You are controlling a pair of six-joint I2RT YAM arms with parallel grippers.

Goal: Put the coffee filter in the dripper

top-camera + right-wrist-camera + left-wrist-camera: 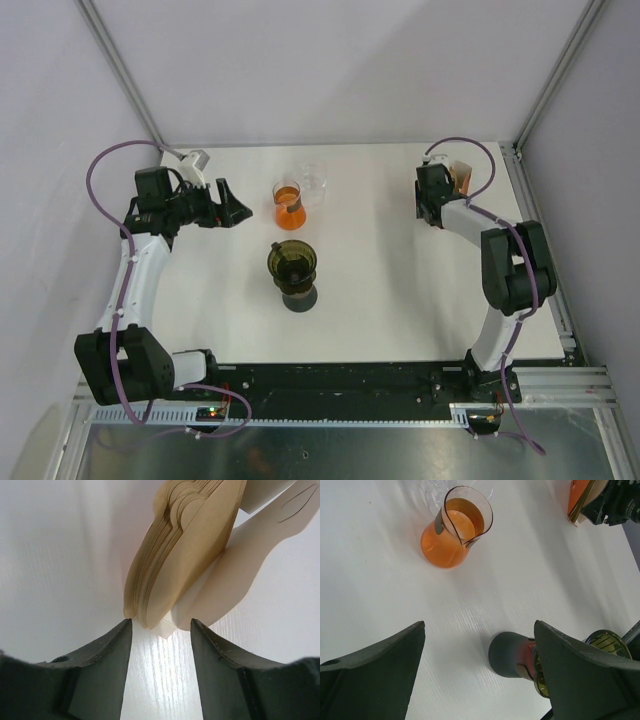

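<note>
Closest to the lens, the two dark fingers (pixel 100 670) of the right claw (pixel 161 630) are seen partly apart, with a strip of white desk (pixel 160 680) showing between them. Nothing is clamped. The lower corner of the stack of coffee filters (pixel 185 555) is met just at the mouth of the claw, close against the fingertip on the left of the wrist view, though contact cannot be confirmed. The tan stack is stood on edge near the far right corner of the desk and is leaned over. Its long axis is run away from the claw, upward and to the right in the wrist view. Its narrow end is pointed at the fingertips and its broad curved edge is turned away.

The left claw (pixel 479 627) is held wide apart, with nothing gripped, above the desk and well apart from the filters. Beyond it a carafe (pixel 452 535) of orange liquid is stood upright, and the dripper (pixel 507 655) is seen near the claw's right finger, untouched. From above, the dripper is found near the middle of the desk, just in front of the carafe, with its open mouth turned upward.
</note>
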